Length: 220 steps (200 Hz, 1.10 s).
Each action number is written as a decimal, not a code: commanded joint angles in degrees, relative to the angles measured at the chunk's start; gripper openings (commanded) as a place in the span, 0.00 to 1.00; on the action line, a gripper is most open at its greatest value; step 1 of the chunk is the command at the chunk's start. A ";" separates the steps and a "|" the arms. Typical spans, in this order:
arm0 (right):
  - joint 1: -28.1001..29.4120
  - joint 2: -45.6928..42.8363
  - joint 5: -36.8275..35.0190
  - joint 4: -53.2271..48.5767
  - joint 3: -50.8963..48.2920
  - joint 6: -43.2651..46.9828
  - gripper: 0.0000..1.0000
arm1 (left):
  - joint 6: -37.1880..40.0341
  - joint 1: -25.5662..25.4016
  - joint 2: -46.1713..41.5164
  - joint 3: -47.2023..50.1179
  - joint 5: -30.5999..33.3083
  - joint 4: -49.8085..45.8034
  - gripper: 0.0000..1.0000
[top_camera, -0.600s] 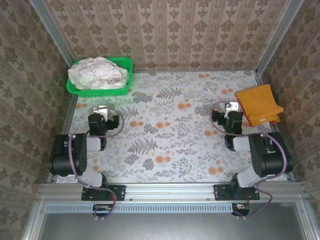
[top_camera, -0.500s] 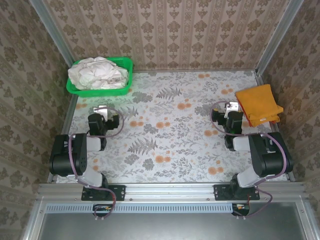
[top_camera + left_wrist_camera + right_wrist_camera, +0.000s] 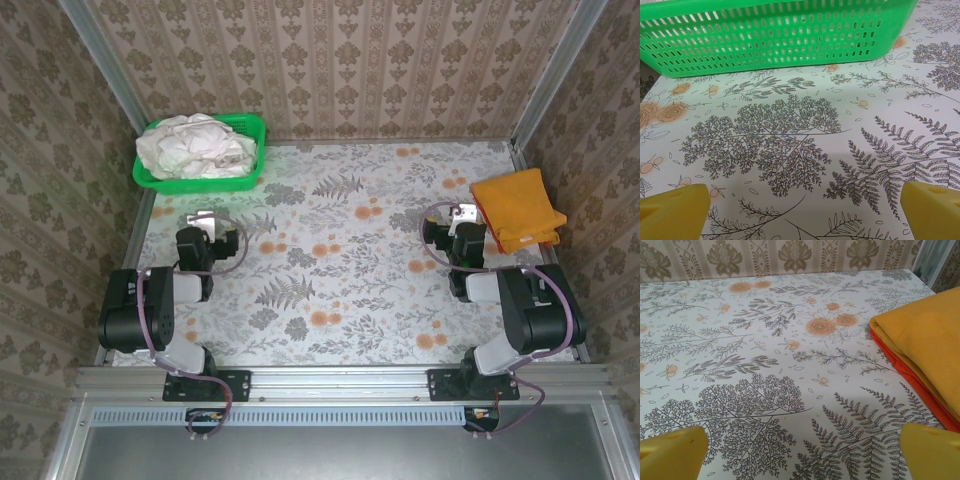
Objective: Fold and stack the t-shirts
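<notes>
Shirts: off-white t-shirts (image 3: 195,146) sit heaped in a green basket (image 3: 252,126) at ten o'clock on the counter (image 3: 340,270); the orange t-shirt (image 3: 518,208) lies folded at two o'clock, close to the edge.
Hands: left hand (image 3: 800,214) and right hand (image 3: 800,454) are both spread wide, holding nothing, low over the counter.
Basket risk: the heap looks tangled, so one pinch may lift several shirts or drag the light basket along.
Stack risk: the right hand sits just beside the orange shirt at its nine o'clock; a careless sweep could undo the fold or push it off the counter.
</notes>
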<state>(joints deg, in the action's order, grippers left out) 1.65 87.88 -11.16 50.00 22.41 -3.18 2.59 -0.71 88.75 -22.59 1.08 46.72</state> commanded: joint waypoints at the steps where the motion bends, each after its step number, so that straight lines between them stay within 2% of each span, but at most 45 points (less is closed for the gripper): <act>1: 0.15 -0.07 0.70 1.07 -0.08 -0.25 1.00 | 0.31 -0.08 -0.89 -0.97 -0.91 1.01 1.00; 48: 0.18 -0.27 1.97 1.41 -0.39 0.16 1.00 | 0.46 -0.16 -1.05 -0.76 -0.78 1.29 1.00; 77: 0.24 -5.93 2.30 0.58 -2.44 0.54 1.00 | 0.06 -1.55 -5.00 0.57 4.63 0.73 1.00; 98: 0.64 -14.60 3.05 -10.09 -1.50 0.17 1.00 | 0.48 -1.96 -11.75 1.21 5.33 -3.79 1.00; 140: 4.60 -29.22 4.66 -28.90 3.04 3.41 1.00 | -0.94 -3.61 -26.56 -0.41 6.96 -18.79 1.00; 165: 8.00 -34.42 7.26 -35.08 6.14 4.13 1.00 | -4.86 -3.85 -29.77 -6.99 6.55 -28.79 1.00; 175: 10.21 -35.40 7.97 -37.30 7.64 4.22 1.00 | -7.97 -3.86 -29.16 -11.25 8.68 -32.61 1.00; 198: 16.76 -35.79 9.63 -43.55 12.71 5.47 1.00 | -11.49 -3.50 -24.51 -21.63 10.69 -41.61 1.00; 220: 22.49 -33.59 11.07 -45.38 16.66 6.26 1.00 | -14.40 -2.86 -17.95 -30.95 12.27 -47.16 1.00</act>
<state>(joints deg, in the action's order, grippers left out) 19.49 52.99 -3.33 11.14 34.24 1.21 -6.33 -4.10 65.67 -45.17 10.26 10.24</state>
